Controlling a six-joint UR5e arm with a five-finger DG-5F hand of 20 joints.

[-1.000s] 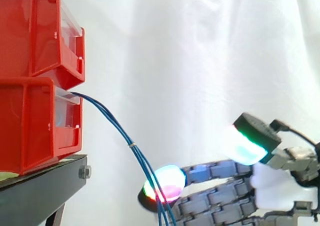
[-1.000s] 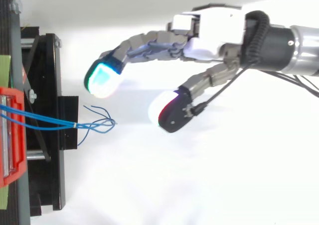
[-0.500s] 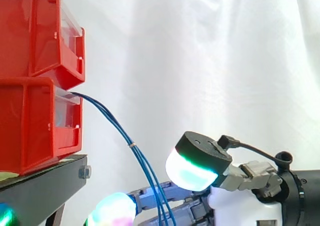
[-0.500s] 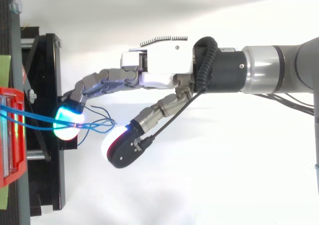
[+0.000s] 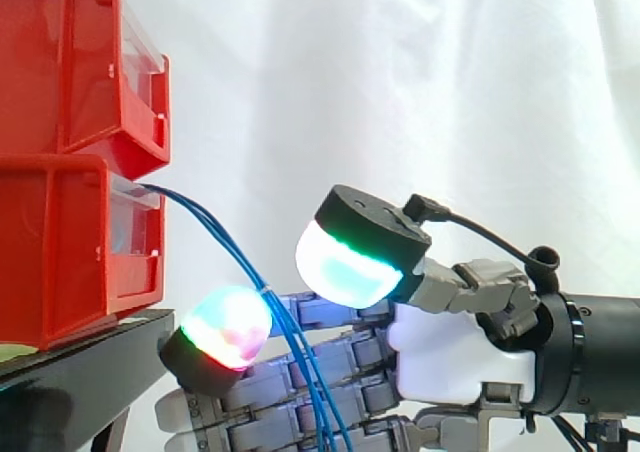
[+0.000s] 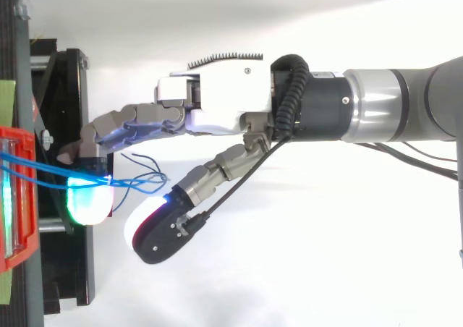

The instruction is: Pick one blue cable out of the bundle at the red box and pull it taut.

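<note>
Several blue cables (image 5: 250, 272) come out of the front of the lower red box (image 5: 60, 252), which sits on a black stand (image 5: 90, 372) with an upper red box (image 5: 60, 62) stacked on it, all before a white curtain (image 5: 400, 92). From the side, the cables leave the box together, droop down and to the right, are gathered by a small tie (image 5: 265, 290) part way along, and then hang almost straight down past the lower edge of the view. They are slack, not stretched. From above, their loose ends (image 6: 148, 182) fan out just beyond the edge of the stand. The hand (image 6: 217, 106) reaches in from the right with its fingers held nearly straight and pointed toward the boxes, and its thumb (image 6: 155, 233) is spread well away from them, so the hand is wide and grips nothing. In the side view the cables run down in front of the fingers, just to the right of one fingertip (image 5: 225, 324) that glows green and magenta, while the thumb pad (image 5: 345, 267), glowing cyan and green, stands above and to the right of the cables without touching them. From above, the cables cross a green-glowing fingertip (image 6: 88, 200) at the edge of the stand; whether that pad actually touches them cannot be told.
</note>
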